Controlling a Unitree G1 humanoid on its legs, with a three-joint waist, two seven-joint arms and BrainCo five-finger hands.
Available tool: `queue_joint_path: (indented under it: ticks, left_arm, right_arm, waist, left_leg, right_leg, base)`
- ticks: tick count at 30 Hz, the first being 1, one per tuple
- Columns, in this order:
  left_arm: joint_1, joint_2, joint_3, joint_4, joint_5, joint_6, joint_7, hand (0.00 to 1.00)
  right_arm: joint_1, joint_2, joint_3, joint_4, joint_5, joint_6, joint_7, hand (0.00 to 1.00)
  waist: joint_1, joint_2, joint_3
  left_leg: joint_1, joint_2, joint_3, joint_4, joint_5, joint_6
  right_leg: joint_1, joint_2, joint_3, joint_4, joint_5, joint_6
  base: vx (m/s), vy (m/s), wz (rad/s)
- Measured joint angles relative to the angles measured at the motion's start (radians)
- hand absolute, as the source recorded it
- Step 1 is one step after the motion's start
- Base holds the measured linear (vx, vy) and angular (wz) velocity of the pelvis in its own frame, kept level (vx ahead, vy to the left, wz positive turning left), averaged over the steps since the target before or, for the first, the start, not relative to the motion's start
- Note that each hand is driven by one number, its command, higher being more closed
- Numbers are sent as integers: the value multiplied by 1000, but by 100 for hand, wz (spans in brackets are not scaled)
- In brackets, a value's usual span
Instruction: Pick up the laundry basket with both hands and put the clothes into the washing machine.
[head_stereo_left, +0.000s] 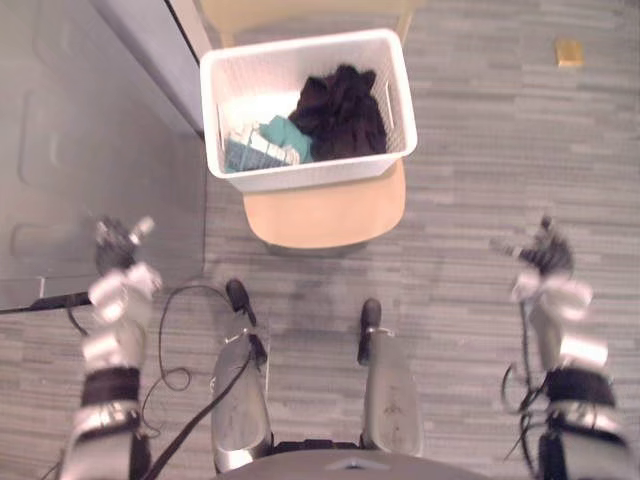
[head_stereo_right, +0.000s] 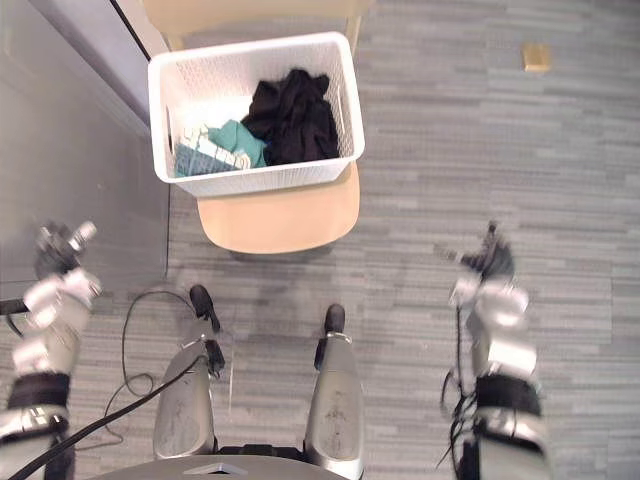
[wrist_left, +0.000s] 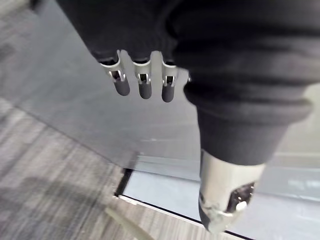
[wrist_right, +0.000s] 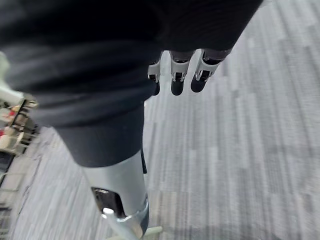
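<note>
The white basket (head_stereo_left: 320, 172) sits on a tan chair (head_stereo_left: 325, 212), touched by neither hand. In it lie a black garment (head_stereo_left: 340, 110), a teal one (head_stereo_left: 288, 135) and a striped cloth (head_stereo_left: 245, 152). The left hand (head_stereo_left: 118, 252) hangs low to the chair's left, near a grey panel (head_stereo_left: 90, 120), and the right hand (head_stereo_left: 545, 255) low to its right. Both are well apart from the basket, fingers (wrist_left: 144, 86) straight and spread from the thumb, holding nothing. A small yellow block (head_stereo_left: 569, 52) lies on the floor far right.

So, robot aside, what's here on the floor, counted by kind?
Basket: 1
Chair: 1
Clothes showing in the basket: 3 (black, teal, blue-striped)
Tan block: 1
Total: 6
</note>
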Motion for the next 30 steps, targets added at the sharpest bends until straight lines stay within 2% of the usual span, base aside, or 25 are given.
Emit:
queue_joint_path:
  ticks: [2, 4, 6, 7, 9, 11, 15, 18, 19, 21, 23, 25, 29, 30]
  left_arm:
    - [102, -72, -22, 29, 26, 2, -25, 0]
    - [186, -150, -33, 143, 100, 9, -67, 0]
    - [218, -193, -29, 232, 147, 17, -87, 0]
    - [242, -237, -4, 320, 197, 21, -109, 0]
    - [246, -281, 52, 433, 242, 32, -122, 0]
    - [242, -294, 145, 502, 269, 33, -133, 0]
    - [248, -310, 312, 655, 302, 50, -131, 0]
    - [255, -299, 317, 685, 364, 60, -131, 0]
    - [252, -294, 314, 693, 382, 62, -131, 0]
    - [245, -277, 272, 711, 408, 65, -130, 0]
    - [246, -266, 232, 712, 409, 63, -130, 0]
    - [246, -256, 175, 708, 408, 54, -129, 0]
    - [249, -257, 110, 666, 398, 46, -128, 0]
    - [250, -262, 102, 654, 396, 43, -128, 0]
  right_arm:
    - [111, 106, -10, 14, -2, 0, 10, 0]
    - [223, 232, -18, 79, -5, -1, 31, 0]
    - [269, 301, -25, 145, -33, -3, 32, 0]
    - [296, 357, -39, 226, -39, -7, 32, 0]
    - [313, 404, -59, 308, -40, -7, 33, 0]
    - [316, 436, -96, 387, -34, -12, 41, 0]
    - [306, 435, -281, 579, -41, -12, 49, 0]
    - [281, 422, -333, 646, -78, -9, 56, 0]
    - [276, 414, -331, 653, -85, -9, 60, 0]
    - [258, 386, -308, 677, -118, -6, 69, 0]
    - [244, 362, -251, 677, -120, -6, 71, 0]
    - [207, 329, -163, 672, -126, -9, 74, 0]
    - [157, 310, -76, 645, -156, -14, 75, 0]
    - [140, 304, -75, 641, -157, -13, 76, 0]
  waist:
    - [4, -5, -50]
    - [7, -11, -115]
    - [7, -15, -156]
    - [10, -18, -193]
    - [11, -19, -229]
    - [9, -16, -265]
    - [0, 1, -346]
    - [-9, 4, -364]
    - [-14, 12, -371]
    - [-21, 12, -367]
    - [-16, 12, -367]
    - [-15, 25, -359]
    - [-5, 50, -352]
    - [1, 65, -343]
  left_leg:
    - [42, -2, 2, -19, -9, -1]
    - [114, -4, 9, -49, -12, -8]
    - [152, -6, 10, -58, -17, -14]
    - [188, -6, 16, -66, -24, -18]
    - [231, -7, 27, -74, -26, -18]
    - [270, -9, 36, -87, -33, -17]
    - [358, -19, 41, -134, -41, -33]
    - [385, -26, 28, -143, -41, -34]
    - [387, -26, 23, -143, -41, -34]
    - [395, -28, 4, -140, -42, -34]
    - [392, -27, -7, -119, -51, -36]
    - [356, -25, -36, -77, -63, -29]
    - [245, -33, -128, -71, -12, 10]
    - [200, -34, -171, -66, 16, 44]
  right_leg:
    - [36, 0, -5, -2, -18, -1]
    - [106, 2, -17, -26, -29, -2]
    - [145, 2, -24, -44, -32, -1]
    - [185, 3, -25, -65, -32, -1]
    - [228, 3, -24, -89, -32, -2]
    - [264, 3, -23, -104, -32, -2]
    - [344, 5, -25, -139, -37, -3]
    - [373, 4, -26, -144, -45, -7]
    - [377, 4, -27, -145, -45, -7]
    - [398, 6, -32, -148, -46, -7]
    - [406, 7, -31, -147, -46, -8]
    - [399, 6, -41, -138, -45, -9]
    - [331, -6, -125, -38, -86, -11]
    - [295, -4, -146, 18, -113, -30]
  base:
    - [106, -79, 7]
    - [159, -60, 6]
    - [132, -40, 3]
    - [98, -23, -2]
    - [99, -14, -8]
    - [73, -7, -7]
    - [66, 4, -1]
    - [26, 1, 5]
    - [16, -5, 7]
    - [10, -7, 14]
    - [-13, -6, 8]
    - [-37, -11, 18]
    - [-87, -45, 72]
    - [-100, -82, 98]
